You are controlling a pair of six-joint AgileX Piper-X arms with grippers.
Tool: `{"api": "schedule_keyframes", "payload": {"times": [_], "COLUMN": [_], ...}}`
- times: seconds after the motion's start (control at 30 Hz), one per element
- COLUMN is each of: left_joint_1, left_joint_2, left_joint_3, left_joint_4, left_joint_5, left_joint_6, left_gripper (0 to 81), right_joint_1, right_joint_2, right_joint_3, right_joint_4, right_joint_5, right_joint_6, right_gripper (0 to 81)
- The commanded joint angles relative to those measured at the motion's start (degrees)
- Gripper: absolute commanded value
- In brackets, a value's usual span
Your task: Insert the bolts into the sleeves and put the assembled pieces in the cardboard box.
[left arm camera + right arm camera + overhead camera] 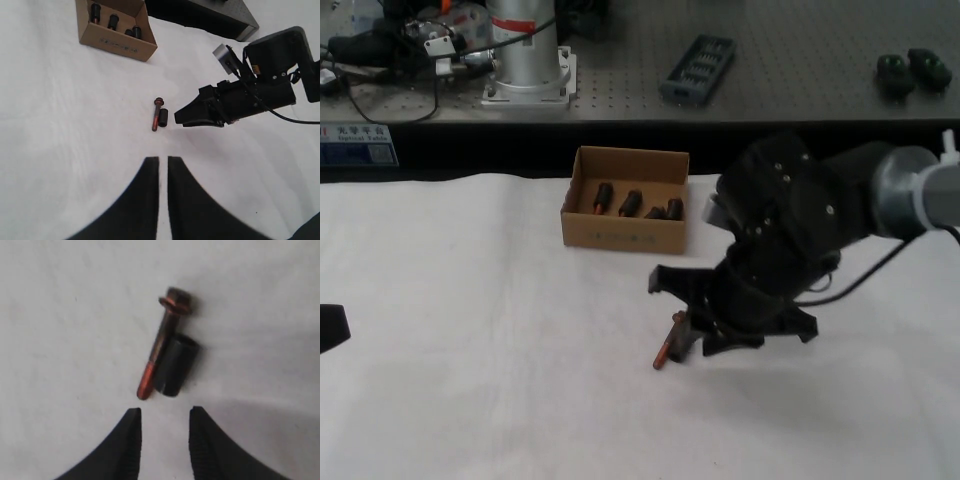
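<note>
Four dark assembled pieces (pixel 632 204) already sit in the cardboard box (pixel 620 236) in the high view. On the near side of the box, well apart from it, the right end effector (pixel 692 338) hangs low over a copper-coloured bolt (pixel 664 352) lying on the white cloth (pixel 470 300) that covers the bench. Over to the left wrist view: the left end effector (pixel 163 165) sits farther from the box than the bolt does, its fingers drawn almost together with nothing between them. Between it and the box, the bolt and a black sleeve (pixel 164 118) lie side by side, the right end effector's tips just beside the sleeve. Now the right wrist view: fingers parted and empty, poised at the bolt's threaded end and the sleeve's open mouth. The bolt lies along the outside of the sleeve, touching it, not inserted. So this looks like the pick-up ahead of one more insertion, with boxing to follow. The next move calls for closing on one part alone without nudging its neighbour. It then calls for lining up shank and bore, probably with the left arm holding the mate.
</note>
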Motion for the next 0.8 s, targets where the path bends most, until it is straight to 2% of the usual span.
{"api": "schedule_keyframes", "payload": {"times": [0.0,0.2,0.77], "left_joint_1": [0.06,0.06,0.06], "left_joint_2": [-0.42,-0.42,-0.42], "left_joint_3": [-0.10,-0.10,-0.10], "left_joint_4": [-0.40,-0.40,-0.40], "left_joint_5": [-0.15,-0.15,-0.15], "left_joint_6": [0.15,0.15,0.15], "left_gripper": [5.3,5.3,5.3], "right_joint_1": [-0.19,-0.19,-0.19], "right_joint_2": [1.78,4.84,6.56], "right_joint_3": [-3.10,-6.86,-6.99], "right_joint_4": [0.39,2.79,4.73], "right_joint_5": [0.24,0.82,4.06], "right_joint_6": [0.82,0.82,2.11], "right_gripper": [25.3,25.3,25.3]}}
